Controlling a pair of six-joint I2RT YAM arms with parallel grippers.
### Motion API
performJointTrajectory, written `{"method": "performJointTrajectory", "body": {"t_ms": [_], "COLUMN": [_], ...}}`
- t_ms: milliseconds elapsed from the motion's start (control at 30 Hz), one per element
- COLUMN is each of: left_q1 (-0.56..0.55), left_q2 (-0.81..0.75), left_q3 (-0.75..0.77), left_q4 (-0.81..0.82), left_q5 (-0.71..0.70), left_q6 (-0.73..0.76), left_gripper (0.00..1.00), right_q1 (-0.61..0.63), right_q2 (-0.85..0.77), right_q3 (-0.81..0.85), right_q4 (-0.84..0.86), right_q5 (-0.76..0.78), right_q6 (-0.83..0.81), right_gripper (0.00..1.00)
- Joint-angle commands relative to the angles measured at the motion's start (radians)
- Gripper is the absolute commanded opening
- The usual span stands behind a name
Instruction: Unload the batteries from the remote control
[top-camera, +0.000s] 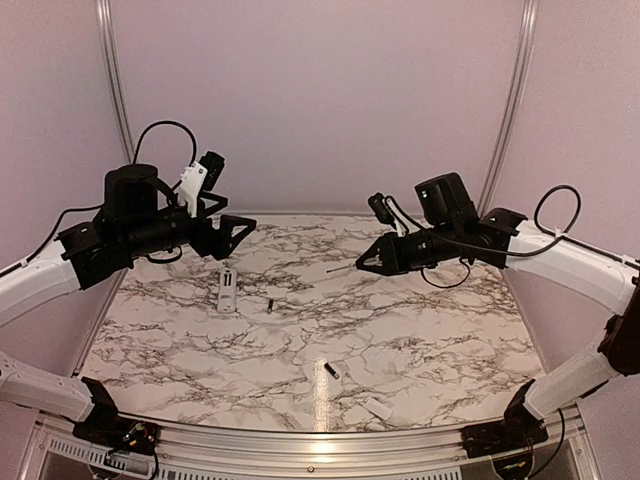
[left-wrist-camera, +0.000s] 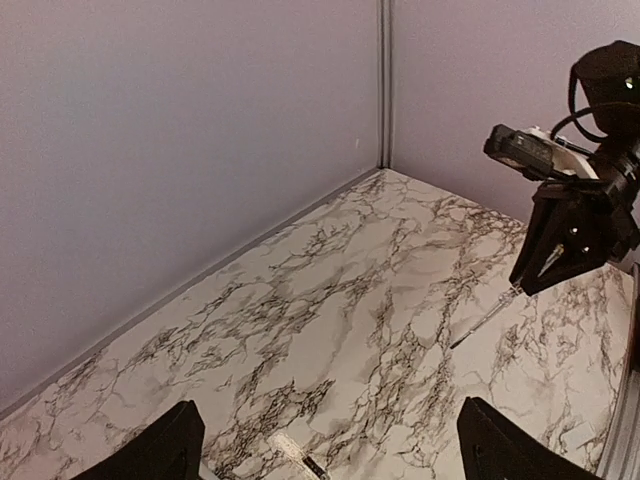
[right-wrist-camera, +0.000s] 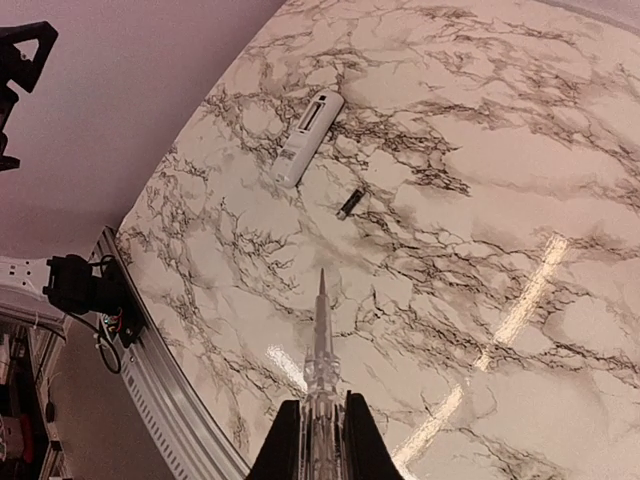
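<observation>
The remote control (top-camera: 228, 288) is a slim white bar lying flat on the marble table, left of centre; it also shows in the right wrist view (right-wrist-camera: 308, 135), and one end shows in the left wrist view (left-wrist-camera: 295, 455). One battery (top-camera: 270, 305) (right-wrist-camera: 348, 204) lies just right of it. Another battery (top-camera: 331, 370) lies nearer the front edge. My left gripper (top-camera: 232, 228) (left-wrist-camera: 330, 403) hangs open above the remote, with nothing between its fingers. My right gripper (top-camera: 365, 264) (right-wrist-camera: 321, 400) is shut on a thin silvery tool (right-wrist-camera: 322, 330) that points toward the remote, above the table.
A small white flat cover piece (top-camera: 377, 408) lies near the front edge, right of the second battery. Lilac walls close the back and sides. A metal rail (right-wrist-camera: 170, 390) runs along the table's near edge.
</observation>
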Motion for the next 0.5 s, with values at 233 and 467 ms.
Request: {"method": "performJointTrajectory", "body": {"t_ms": [233, 467], "left_q1": [-0.219, -0.295], "left_q2": [0.296, 0.465], "left_q3": [0.220, 0.358], "left_q4": [-0.097, -0.118], "left_q5": [0.133, 0.145], "left_q6": [0.309, 0.413], "left_gripper": [0.86, 0.73], "right_q1": [-0.005, -0.005], "right_q2": [0.043, 0.039], "right_q3": [0.112, 0.118], "right_q4": [-0.045, -0.039], "right_q5": [-0.242, -0.308], "right_q6": [-0.028, -0.002], "right_gripper": [0.00, 0.00]}}
